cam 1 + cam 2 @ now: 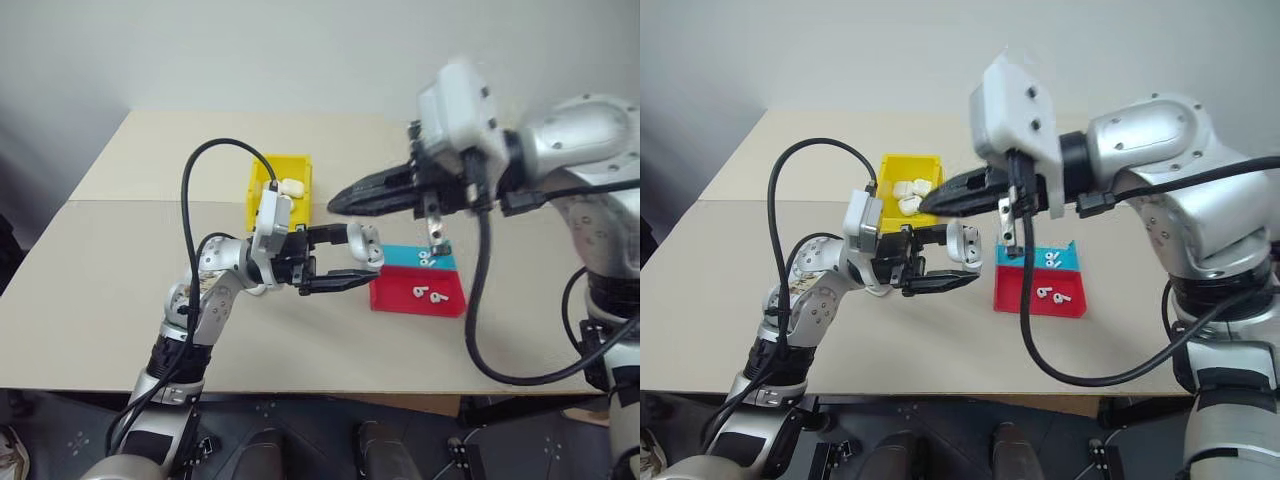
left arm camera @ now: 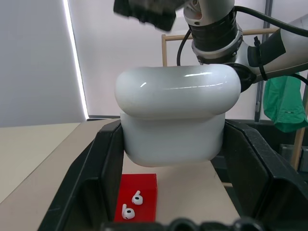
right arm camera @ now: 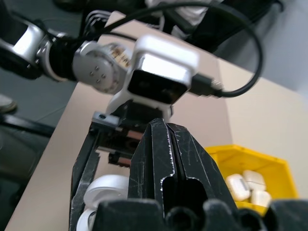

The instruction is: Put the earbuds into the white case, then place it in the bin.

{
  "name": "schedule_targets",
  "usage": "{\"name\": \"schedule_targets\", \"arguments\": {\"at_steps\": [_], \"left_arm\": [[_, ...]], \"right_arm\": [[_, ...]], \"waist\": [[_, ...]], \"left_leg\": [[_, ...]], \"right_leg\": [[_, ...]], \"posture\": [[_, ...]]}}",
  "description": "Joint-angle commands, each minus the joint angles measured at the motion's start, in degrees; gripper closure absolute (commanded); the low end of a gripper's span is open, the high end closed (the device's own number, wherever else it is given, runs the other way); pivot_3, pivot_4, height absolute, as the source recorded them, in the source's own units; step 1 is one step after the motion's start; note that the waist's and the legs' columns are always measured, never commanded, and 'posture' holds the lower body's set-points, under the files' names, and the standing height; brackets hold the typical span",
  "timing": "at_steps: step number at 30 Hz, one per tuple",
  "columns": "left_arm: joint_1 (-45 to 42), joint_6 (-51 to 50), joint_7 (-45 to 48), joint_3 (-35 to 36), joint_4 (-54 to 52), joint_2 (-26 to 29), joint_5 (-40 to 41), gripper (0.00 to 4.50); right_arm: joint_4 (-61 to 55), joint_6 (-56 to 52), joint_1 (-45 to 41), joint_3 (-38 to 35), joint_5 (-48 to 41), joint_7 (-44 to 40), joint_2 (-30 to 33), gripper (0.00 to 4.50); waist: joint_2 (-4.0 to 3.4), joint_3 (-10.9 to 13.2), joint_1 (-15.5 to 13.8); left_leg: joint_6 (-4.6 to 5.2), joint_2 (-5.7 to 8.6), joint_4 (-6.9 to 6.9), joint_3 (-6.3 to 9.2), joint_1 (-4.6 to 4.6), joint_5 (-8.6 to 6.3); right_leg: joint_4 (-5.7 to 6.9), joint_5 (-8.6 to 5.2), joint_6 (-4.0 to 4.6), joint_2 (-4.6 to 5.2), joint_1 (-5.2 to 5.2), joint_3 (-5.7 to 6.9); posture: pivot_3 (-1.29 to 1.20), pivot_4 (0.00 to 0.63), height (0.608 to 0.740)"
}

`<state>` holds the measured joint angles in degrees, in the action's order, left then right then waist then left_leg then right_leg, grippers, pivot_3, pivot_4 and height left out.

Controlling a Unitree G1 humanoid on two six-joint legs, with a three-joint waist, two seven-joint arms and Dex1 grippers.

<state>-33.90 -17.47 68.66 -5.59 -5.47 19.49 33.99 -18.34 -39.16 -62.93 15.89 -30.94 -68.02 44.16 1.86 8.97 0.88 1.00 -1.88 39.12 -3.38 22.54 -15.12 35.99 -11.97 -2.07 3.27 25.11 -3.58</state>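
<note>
Beige tabletop (image 1: 120, 300): left end effector (image 1: 350, 262) grasping the white case (image 2: 175, 115); right end effector (image 1: 930, 200) clenched empty just above it.

On the table (image 1: 120, 300), the bin (image 1: 908, 166) stands toward the far side with several cases (image 1: 910, 190) inside it. To its right and nearer sit two shallow trays side by side: the far tray (image 1: 1065, 262) and, touching it in front, the near tray (image 1: 1065, 305). Each tray holds two earbuds (image 1: 1050, 296). Left of the trays, above the tabletop, the white case (image 2: 175, 115) sits between the left gripper's (image 1: 340, 262) fingers. The right gripper (image 1: 940, 198) is above and just behind it.
</note>
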Motion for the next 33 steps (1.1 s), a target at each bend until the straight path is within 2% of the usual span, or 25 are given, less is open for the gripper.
{"name": "schedule_targets", "arguments": {"at_steps": [1, 11, 16, 19, 23, 26, 29, 31, 33], "left_arm": [[-0.88, 0.71, -0.42, 1.05, -1.60, -0.26, 1.09, 1.72], [-0.34, 0.57, -1.59, 1.87, -2.61, 0.49, 1.35, 1.72], [-0.54, 0.75, -2.06, 1.91, -2.65, 0.36, 1.43, 1.72], [-0.36, 0.81, -2.95, 2.09, -3.17, 0.24, 1.31, 1.72], [0.82, 0.41, -5.61, 2.98, -4.78, 0.40, 1.00, 1.72], [1.45, 0.63, -9.89, 4.82, -5.43, 0.26, -0.02, 1.72], [1.98, 0.28, -18.79, 7.17, -5.60, -0.67, -2.94, 1.72], [2.08, 0.93, -26.19, 7.99, -4.45, -1.72, -7.29, 1.72], [0.55, -0.10, -37.73, 7.91, -1.22, -3.19, -15.09, 1.72]], "right_arm": [[0.08, 3.31, -1.18, 1.89, 4.50, -1.57, -0.20, 4.49], [-1.18, 6.93, 2.74, -2.32, 4.98, -7.74, 4.87, 4.49], [-1.64, 5.23, 4.38, -5.27, 3.77, -5.76, 4.69, 4.49], [-1.77, 0.46, 5.60, -11.46, -0.61, -0.17, 2.72, 4.49], [-3.84, -11.00, 9.79, -22.38, -10.53, 9.23, 1.10, 4.49], [-7.93, -15.56, 18.05, -29.11, -15.28, 12.67, 2.87, 4.49], [-13.01, -19.56, 25.19, -33.50, -18.08, 20.24, 2.62, 4.49], [-15.57, -22.54, 26.62, -34.85, -19.95, 25.99, 1.82, 4.49], [-17.06, -27.09, 26.36, -35.24, -22.16, 33.83, -0.87, 4.49]], "waist": [[0.00, 0.00, -0.02], [0.00, 0.00, -0.13], [0.00, 0.00, 0.10], [0.00, 0.00, 0.00], [0.00, 0.00, -0.17], [0.01, 0.00, -0.65], [0.01, 0.00, -0.68], [0.00, 0.00, -0.28], [0.01, 0.00, -0.07]], "left_leg": [[0.00, 0.01, 0.00, 0.00, 0.01, 0.00], [0.00, 0.01, 0.01, 0.01, 0.01, 0.00], [0.00, -0.01, 0.01, 0.02, -0.04, 0.00], [0.00, -0.02, 0.01, 0.02, -0.05, 0.00], [0.00, 0.00, 0.00, 0.11, 0.01, 0.00], [0.00, 0.00, 0.00, 0.25, 0.04, 0.00], [0.02, 0.01, 0.00, 0.32, 0.05, -0.01], [0.02, 0.03, 0.02, 0.31, 0.02, -0.01], [0.02, 0.03, 0.02, 0.31, -0.10, -0.01]], "right_leg": [[0.00, 0.00, 0.00, 0.00, 0.01, 0.00], [0.01, 0.00, 0.00, 0.02, 0.01, 0.02], [0.05, 0.00, 0.01, -0.01, 0.00, 0.00], [0.06, 0.00, 0.01, -0.01, -0.01, -0.01], [0.03, 0.01, 0.01, 0.04, 0.01, 0.00], [-0.03, 0.01, 0.01, 0.06, -0.05, 0.08], [-0.05, 0.01, 0.00, 0.10, -0.07, 0.08], [0.01, 0.03, -0.03, 0.08, -0.04, -0.01], [0.04, 0.04, -0.04, 0.06, -0.12, -0.05]], "posture": [[0.00, 0.150, 0.740], [0.00, 0.150, 0.740], [0.00, 0.150, 0.740], [0.00, 0.150, 0.740], [0.00, 0.150, 0.740], [0.00, 0.150, 0.740], [0.00, 0.150, 0.740], [0.00, 0.150, 0.740], [0.00, 0.150, 0.740]]}}
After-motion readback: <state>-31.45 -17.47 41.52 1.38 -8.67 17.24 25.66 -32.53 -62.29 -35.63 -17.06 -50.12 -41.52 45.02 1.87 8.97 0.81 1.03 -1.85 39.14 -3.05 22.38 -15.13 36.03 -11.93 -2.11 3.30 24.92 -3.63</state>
